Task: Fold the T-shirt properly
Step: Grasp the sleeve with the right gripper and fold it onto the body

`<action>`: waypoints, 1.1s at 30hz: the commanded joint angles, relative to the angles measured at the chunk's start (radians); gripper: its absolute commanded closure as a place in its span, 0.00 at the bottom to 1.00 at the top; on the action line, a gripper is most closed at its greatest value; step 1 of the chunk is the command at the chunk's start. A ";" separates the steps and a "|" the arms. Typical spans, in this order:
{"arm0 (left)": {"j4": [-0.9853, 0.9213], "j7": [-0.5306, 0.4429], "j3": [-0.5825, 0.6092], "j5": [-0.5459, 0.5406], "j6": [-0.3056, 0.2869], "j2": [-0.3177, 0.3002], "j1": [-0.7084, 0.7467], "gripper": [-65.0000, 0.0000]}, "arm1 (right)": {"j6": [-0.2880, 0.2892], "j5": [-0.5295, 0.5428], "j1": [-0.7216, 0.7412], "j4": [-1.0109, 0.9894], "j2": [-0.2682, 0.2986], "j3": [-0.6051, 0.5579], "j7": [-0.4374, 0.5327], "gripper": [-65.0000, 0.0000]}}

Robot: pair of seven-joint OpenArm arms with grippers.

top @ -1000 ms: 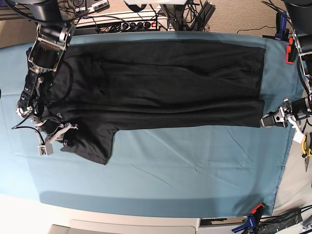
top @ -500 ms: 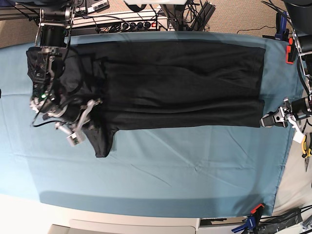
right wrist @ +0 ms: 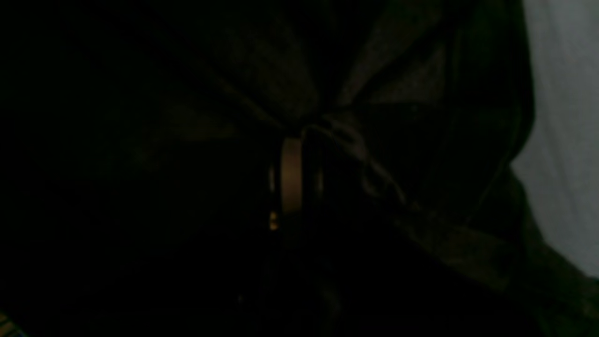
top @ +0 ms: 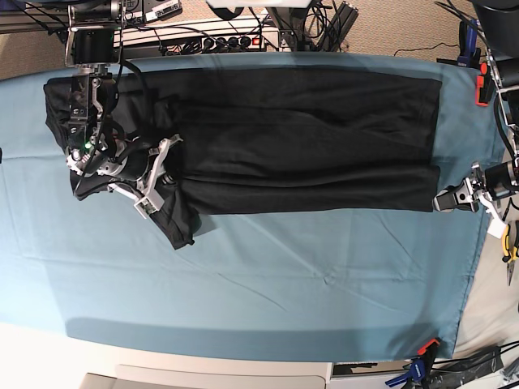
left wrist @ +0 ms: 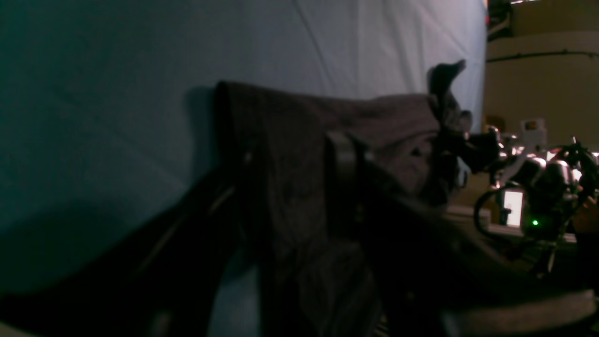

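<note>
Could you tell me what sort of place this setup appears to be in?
Most likely a robotics lab or workshop bench. A teal table cloth is clamped over the table, a power strip and loose cables crowd the far edge, and two robot arms work a black T-shirt spread across it.

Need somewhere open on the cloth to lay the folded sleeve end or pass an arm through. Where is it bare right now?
Bare: the wide strip of teal cloth between the T-shirt lower edge and the table's near edge. Crowded: the sleeve end, where the right gripper is shut on bunched fabric, and the hem corner by the left gripper.
</note>
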 commanded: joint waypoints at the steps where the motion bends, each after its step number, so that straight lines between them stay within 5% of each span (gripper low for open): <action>1: 0.014 -0.007 -0.003 -0.027 -0.006 -0.024 -0.024 0.68 | 0.001 0.038 0.016 0.019 0.017 0.005 0.003 1.00; 15: 0.014 -0.007 -0.003 -0.027 -0.006 -0.025 -0.024 0.68 | 0.001 0.088 0.016 0.019 0.016 0.007 -0.069 1.00; 20: 0.014 -0.007 -0.003 -0.027 -0.006 -0.025 -0.024 0.68 | 0.001 0.143 0.016 0.019 0.016 0.007 -0.082 0.56; 27: 0.014 -0.008 -0.003 -0.027 -0.006 -0.025 -0.024 0.68 | 0.001 0.378 0.020 0.019 0.016 0.007 -0.082 0.55; 33: 0.014 -0.007 -0.003 -0.027 -0.006 -0.025 -0.024 0.68 | 0.001 0.390 0.068 0.019 0.011 0.009 -0.050 0.55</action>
